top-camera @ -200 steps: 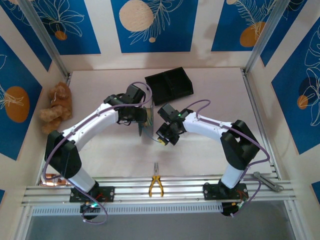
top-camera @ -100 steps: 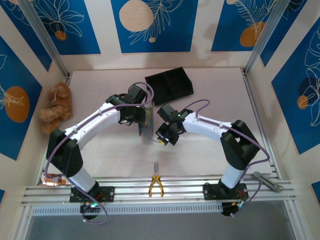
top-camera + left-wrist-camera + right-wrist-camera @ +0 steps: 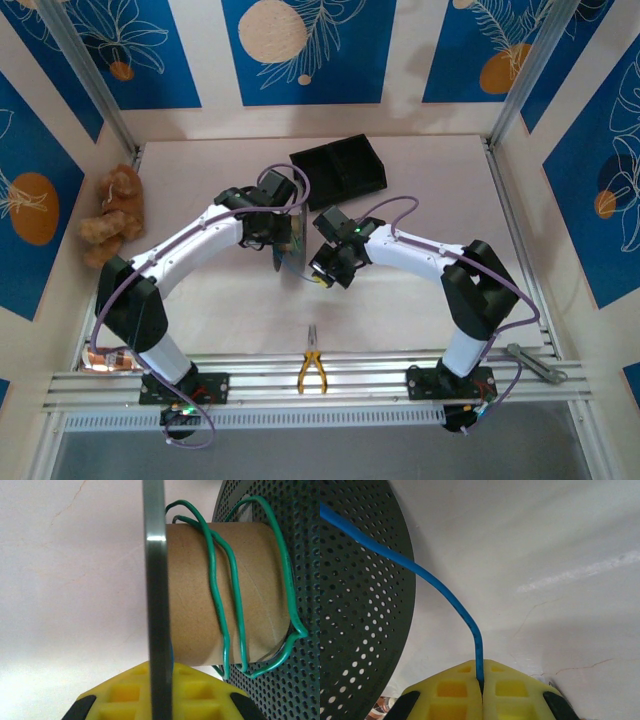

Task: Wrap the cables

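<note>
The right end effector [image 3: 480, 686] is clenched on the blue cable [image 3: 395, 556], its yellow fingertips [image 3: 450, 690] pressed together with the wire pinched in the seam between them. From there the blue strand rises, bends to the left and runs in a loose curve across the face of a dark perforated flange [image 3: 355, 610], with the pale surface [image 3: 545, 540] behind it. The left end effector [image 3: 157, 700] is clamped on the thin near flange [image 3: 156, 580] of the spool, whose edge runs straight down between the yellow pads [image 3: 120, 697]. Past that edge lies the brown cardboard core [image 3: 190, 605], and the green cable [image 3: 213, 575] is looped loosely around it in a few turns, one strand bowing out against the perforated far flange [image 3: 300, 555]. From above, the two end effectors meet mid-surface on either side of the spool [image 3: 290, 255], the left one [image 3: 283, 232] at its far side and the right one [image 3: 322, 272] just beside it on the right. A black two-compartment tray [image 3: 350, 175] sits behind them, yellow-handled pliers [image 3: 311, 370] lie near the front rail, and a brown plush toy [image 3: 115, 212] rests at the left wall.
</note>
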